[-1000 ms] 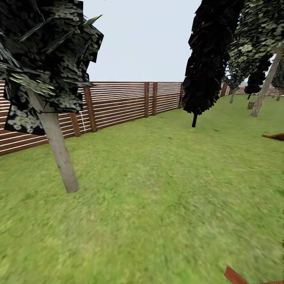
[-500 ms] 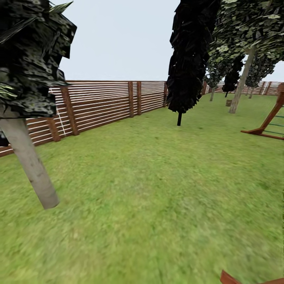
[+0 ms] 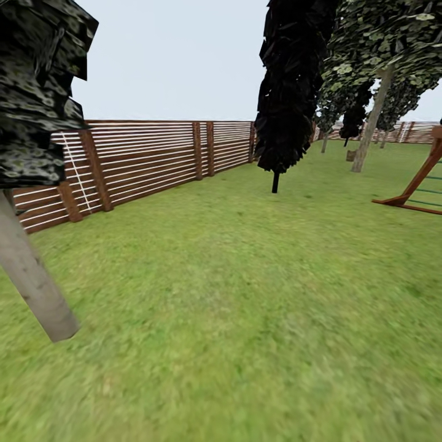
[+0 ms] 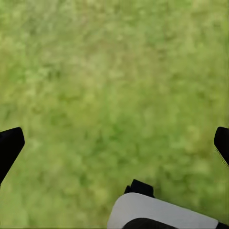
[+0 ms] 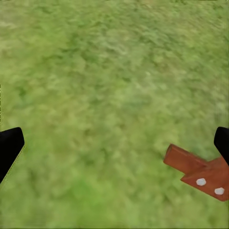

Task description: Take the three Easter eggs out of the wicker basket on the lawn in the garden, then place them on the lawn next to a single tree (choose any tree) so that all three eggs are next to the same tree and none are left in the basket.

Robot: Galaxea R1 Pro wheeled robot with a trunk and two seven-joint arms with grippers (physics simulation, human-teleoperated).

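The lawn (image 3: 245, 294) of bright green grass stretches ahead. A tree with a pale grey, leaning trunk (image 3: 34, 288) stands close at the left, its dark leaves overhead. The Easter eggs are out of view. A small brown shape (image 3: 351, 155) sits at the foot of a far tree (image 3: 368, 123); it is too distant to tell whether it is the wicker basket. My left gripper (image 4: 114, 143) hangs open over bare grass, black fingertips (image 4: 9, 145) wide apart. My right gripper (image 5: 114, 143) is open too, with nothing between its fingers.
A brown slatted fence (image 3: 147, 159) runs along the left and back. A thin-trunked dark tree (image 3: 288, 92) stands mid-lawn. A wooden playset frame (image 3: 417, 190) is at the right. A brown wooden beam (image 5: 200, 174) lies on the grass under my right gripper.
The whole view has swung right and forward: the near trunk slid to the picture's left edge, and the playset frame came in at the right. That is camera motion.
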